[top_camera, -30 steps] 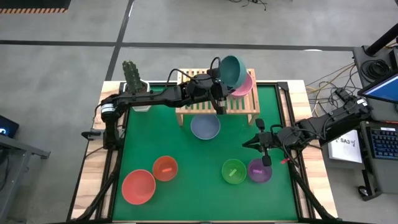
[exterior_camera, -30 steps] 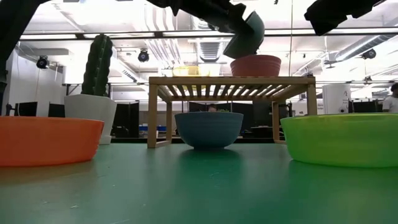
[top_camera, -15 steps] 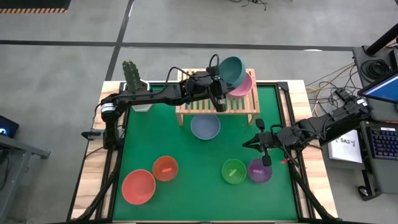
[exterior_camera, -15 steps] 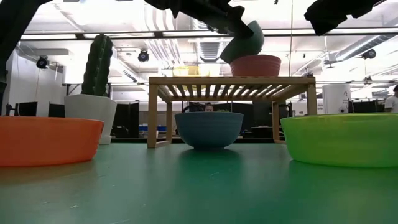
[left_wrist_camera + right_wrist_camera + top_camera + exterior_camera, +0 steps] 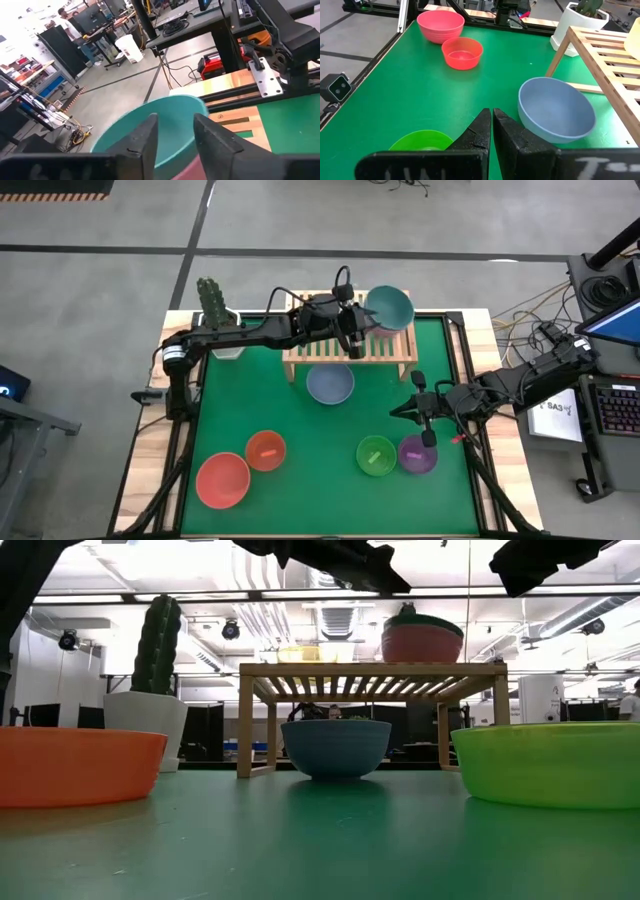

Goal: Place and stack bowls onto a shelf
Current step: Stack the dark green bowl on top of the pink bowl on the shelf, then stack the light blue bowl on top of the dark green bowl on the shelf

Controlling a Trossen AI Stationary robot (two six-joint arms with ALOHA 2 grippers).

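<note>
A tall green cactus (image 5: 211, 298) is standing upright in a white pot (image 5: 227, 345) at the far left corner of a wooden desk (image 5: 146, 460), just inside the edge of the green mat (image 5: 310, 450) that is covering most of the desk's top. Seen from the mat's level, the cactus (image 5: 158, 643) is rising above its pot (image 5: 145, 718) against a workshop ceiling of pipes and lights. Cables (image 5: 520, 310) are trailing across the grey floor beside the desk, and a keyboard (image 5: 612, 412) is lying at the right edge. A person (image 5: 67, 22) is standing among workstations far off in the room.
</note>
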